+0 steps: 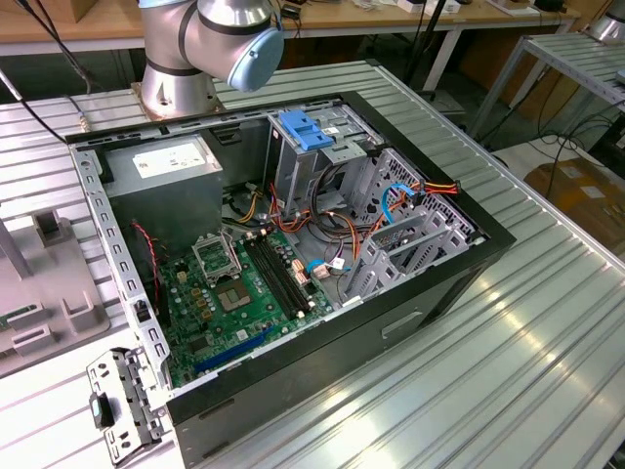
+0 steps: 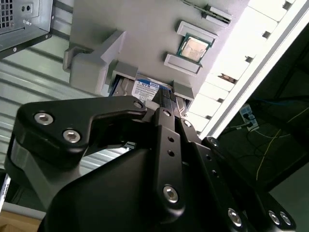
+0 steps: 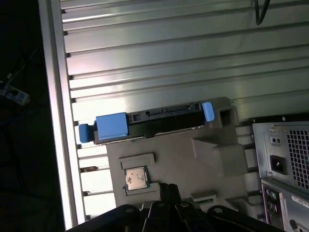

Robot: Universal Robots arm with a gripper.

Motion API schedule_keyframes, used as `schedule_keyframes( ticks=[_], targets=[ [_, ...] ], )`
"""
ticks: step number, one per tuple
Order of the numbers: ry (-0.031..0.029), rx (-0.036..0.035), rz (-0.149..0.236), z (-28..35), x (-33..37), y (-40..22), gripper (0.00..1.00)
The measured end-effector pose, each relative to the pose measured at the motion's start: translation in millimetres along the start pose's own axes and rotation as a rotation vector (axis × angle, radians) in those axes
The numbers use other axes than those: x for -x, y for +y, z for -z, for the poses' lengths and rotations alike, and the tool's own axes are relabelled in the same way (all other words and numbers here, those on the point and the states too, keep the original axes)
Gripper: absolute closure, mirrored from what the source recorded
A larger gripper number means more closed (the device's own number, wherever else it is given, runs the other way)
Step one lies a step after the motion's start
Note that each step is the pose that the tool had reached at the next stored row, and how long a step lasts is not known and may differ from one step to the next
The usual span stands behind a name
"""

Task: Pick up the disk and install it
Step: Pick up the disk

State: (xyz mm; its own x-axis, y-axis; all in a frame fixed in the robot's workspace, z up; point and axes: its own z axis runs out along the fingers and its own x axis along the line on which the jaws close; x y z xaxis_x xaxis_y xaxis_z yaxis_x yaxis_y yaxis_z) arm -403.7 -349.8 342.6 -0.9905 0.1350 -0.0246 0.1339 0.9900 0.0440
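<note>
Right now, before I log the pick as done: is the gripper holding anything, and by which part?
Nothing is held. In the first wrist view the disk lies in its grey holder, apart from the gripper.

The table [image 1: 547, 322] is a ribbed, silver metal surface with long grooves running across it and a raised rail along its edge. 4 things rest directly on it. An open black computer case [image 1: 322, 363] lies on its side in the middle, its inside facing up. At the exterior view's left sits a flat grey plastic holder [image 1: 49, 303], near the case but apart from it. Behind the case, the arm's round metal base [image 1: 176, 93] stands on the table. A small perforated metal bracket [image 1: 122, 405] lies just beside the case's near corner, on the exterior view's left.
</note>
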Motion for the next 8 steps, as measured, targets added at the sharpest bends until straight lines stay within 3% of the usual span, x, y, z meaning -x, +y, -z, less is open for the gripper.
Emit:
schedule_keyframes(
  ticks=[8],
  targets=[
    [0.0029, 0.0015, 0.066, 0.0, 0.0, 0.0, 0.89]
  ],
)
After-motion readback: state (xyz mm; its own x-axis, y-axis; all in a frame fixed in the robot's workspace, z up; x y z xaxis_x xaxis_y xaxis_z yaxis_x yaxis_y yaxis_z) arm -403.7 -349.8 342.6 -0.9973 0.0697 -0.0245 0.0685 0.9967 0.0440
